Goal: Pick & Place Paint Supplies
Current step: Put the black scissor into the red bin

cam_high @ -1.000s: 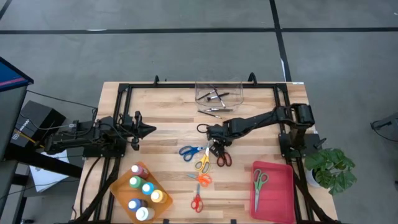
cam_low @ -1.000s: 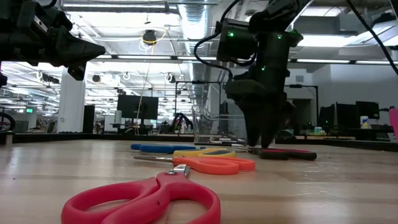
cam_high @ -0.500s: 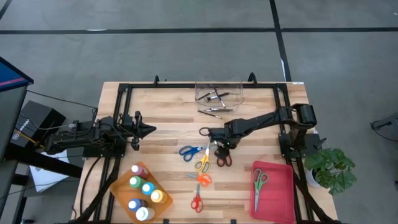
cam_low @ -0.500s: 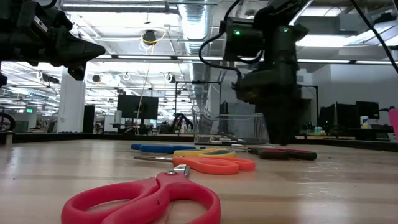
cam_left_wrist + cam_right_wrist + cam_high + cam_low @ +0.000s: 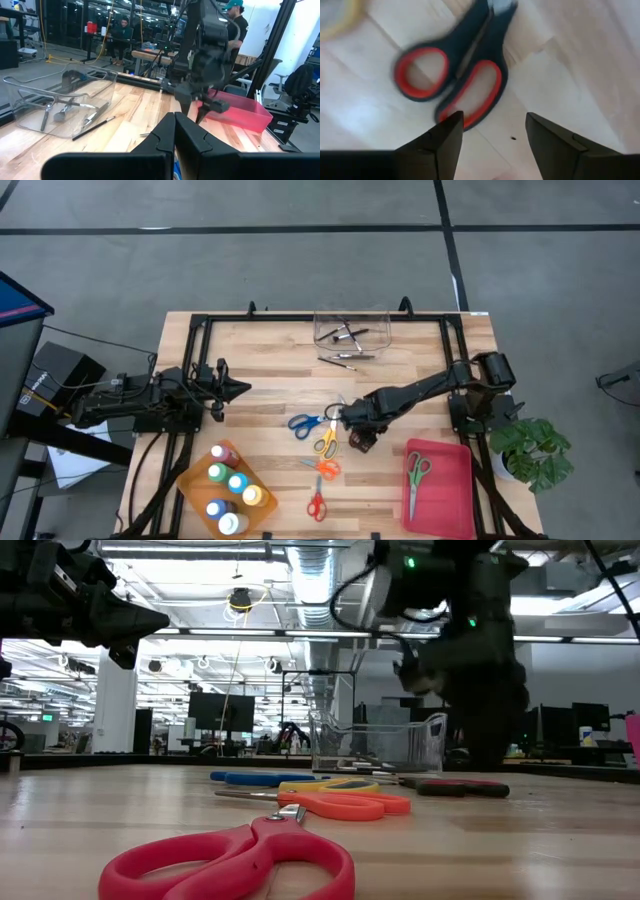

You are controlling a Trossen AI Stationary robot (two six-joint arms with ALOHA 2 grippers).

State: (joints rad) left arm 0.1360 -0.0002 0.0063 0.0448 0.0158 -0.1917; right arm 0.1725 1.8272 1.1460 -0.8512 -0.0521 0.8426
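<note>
Over table centre we have the right gripper (image 5: 358, 430) poised above the dark red-handled scissors (image 5: 360, 438), jaws spread wide and holding nothing. Right wrist view confirms: both fingers (image 5: 447, 137) stand apart, the scissors (image 5: 457, 82) lie flat on the wood just beyond them, no contact we can see.

Step in hand, as we judge it: lining up to grasp this pair. Next move calls for dropping straight down so the jaws straddle the handles or blades, then closing, then carrying to the red tray (image 5: 450, 490) at 4 o'clock, where 1 green-handled pair (image 5: 415, 472) already lies.

Other supplies around the target: blue scissors (image 5: 305, 423) at 9 o'clock, yellow scissors (image 5: 326, 442) just beside at 8 o'clock, orange scissors (image 5: 324, 468) and small red scissors (image 5: 315, 506) toward 7 o'clock. Paint bottles (image 5: 228, 490) sit in the orange holder (image 5: 190, 480) at 8 o'clock. Brushes (image 5: 343, 360) lie at 12 o'clock, near the clear bin (image 5: 350, 313).

Left gripper (image 5: 237, 388) waits at 9 o'clock, clamped together, empty.
</note>
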